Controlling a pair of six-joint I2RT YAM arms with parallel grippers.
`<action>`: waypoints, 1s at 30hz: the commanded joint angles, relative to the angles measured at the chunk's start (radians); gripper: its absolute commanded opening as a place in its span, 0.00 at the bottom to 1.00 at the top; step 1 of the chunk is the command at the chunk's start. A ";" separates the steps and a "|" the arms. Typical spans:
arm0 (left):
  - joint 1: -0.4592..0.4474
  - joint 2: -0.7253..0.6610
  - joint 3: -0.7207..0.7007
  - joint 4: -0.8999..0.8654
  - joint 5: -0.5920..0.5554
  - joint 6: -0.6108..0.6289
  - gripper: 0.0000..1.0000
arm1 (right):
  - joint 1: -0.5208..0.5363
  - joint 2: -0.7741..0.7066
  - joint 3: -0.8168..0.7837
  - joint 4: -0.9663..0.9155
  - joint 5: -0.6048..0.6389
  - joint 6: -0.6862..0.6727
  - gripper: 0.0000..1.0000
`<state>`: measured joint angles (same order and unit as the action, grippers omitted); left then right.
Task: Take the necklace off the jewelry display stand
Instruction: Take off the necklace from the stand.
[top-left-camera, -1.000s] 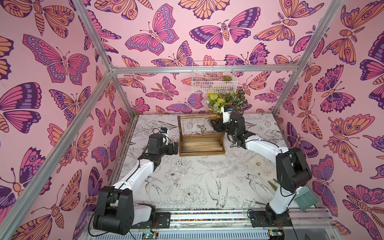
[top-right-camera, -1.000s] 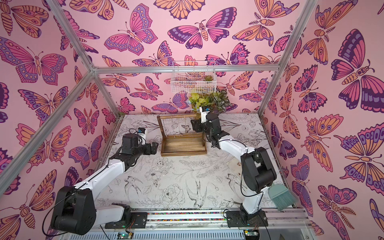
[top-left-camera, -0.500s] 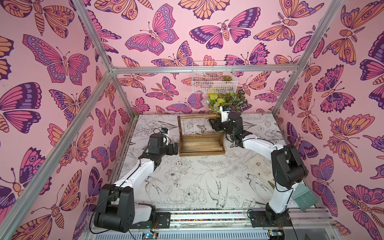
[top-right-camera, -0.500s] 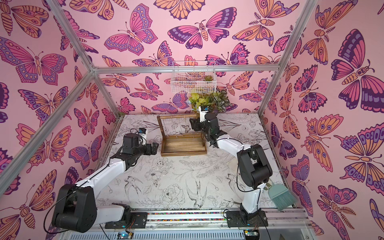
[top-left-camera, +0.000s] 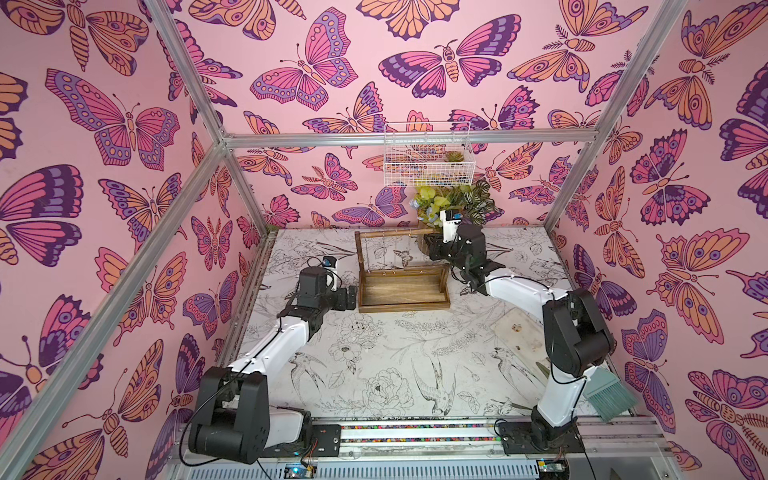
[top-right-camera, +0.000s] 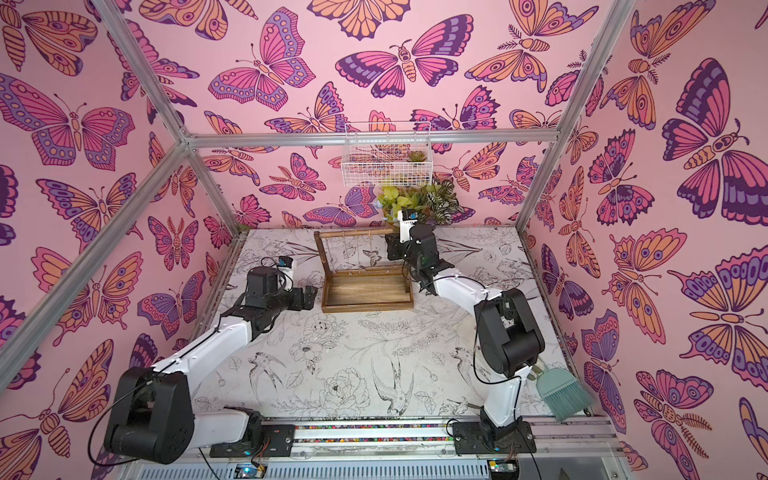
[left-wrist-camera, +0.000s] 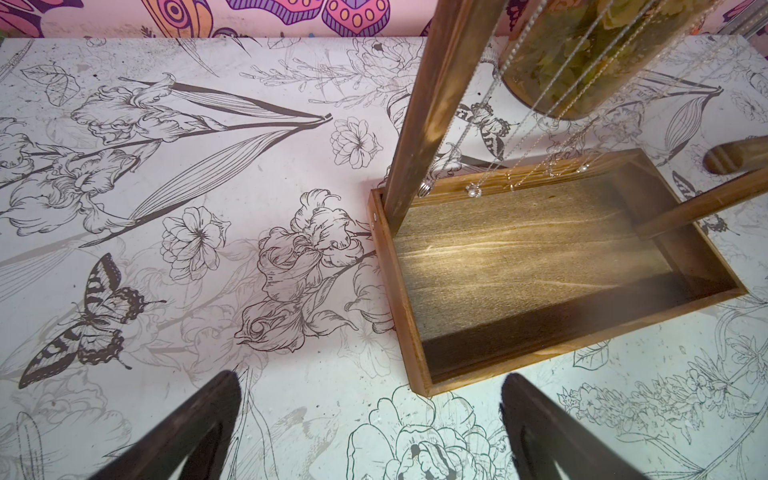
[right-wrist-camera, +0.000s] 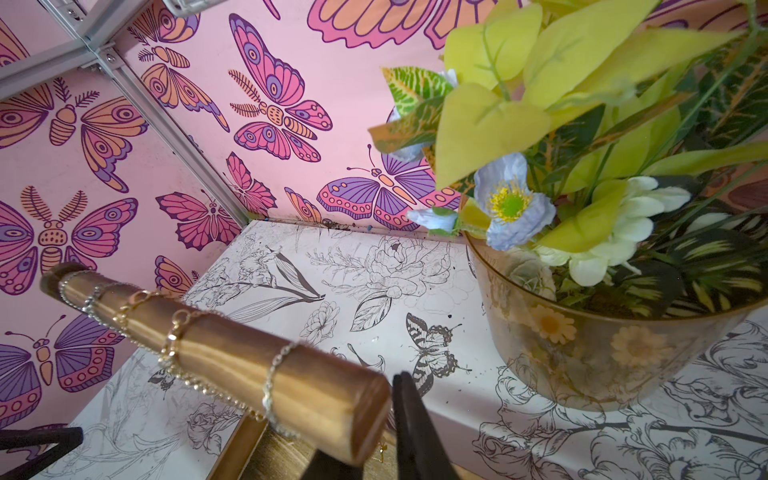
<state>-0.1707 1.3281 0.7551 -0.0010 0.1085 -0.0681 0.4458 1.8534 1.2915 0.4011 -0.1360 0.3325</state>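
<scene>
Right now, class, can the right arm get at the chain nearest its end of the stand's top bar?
Probably yes: the right gripper sits at that end of the top bar, and the nearest chain hangs just beyond with nothing between. The flower pot stands apart.

1. A white wire basket (top-left-camera: 428, 164) hangs against the back wall (top-left-camera: 316, 178), at a horizontal aluminium bar (top-left-camera: 291, 139).
2. Around the basket, every wall is pink paper printed with large butterflies in purple, magenta and orange.
3. To either side of the basket, slanting aluminium struts (top-left-camera: 104, 316) run from the bar's ends towards the camera.
4. Just below the basket stands a pot of leaves and flowers (top-left-camera: 455, 199).
5. Further below the basket spreads the tabletop (top-left-camera: 395, 353) — white, with black line drawings of flowers, birds and butterflies, softly and evenly lit.
</scene>
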 joint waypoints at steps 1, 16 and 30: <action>-0.004 0.005 0.012 -0.011 -0.007 0.006 1.00 | 0.005 -0.001 0.025 0.001 0.003 -0.007 0.14; -0.004 0.001 0.001 -0.010 -0.017 -0.007 1.00 | 0.004 -0.073 0.003 -0.061 0.042 -0.050 0.00; -0.006 -0.001 -0.006 -0.003 -0.012 -0.017 1.00 | 0.001 -0.129 -0.012 -0.123 0.074 -0.089 0.00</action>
<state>-0.1707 1.3281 0.7547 -0.0006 0.1047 -0.0723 0.4458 1.7569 1.2873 0.3023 -0.0891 0.2604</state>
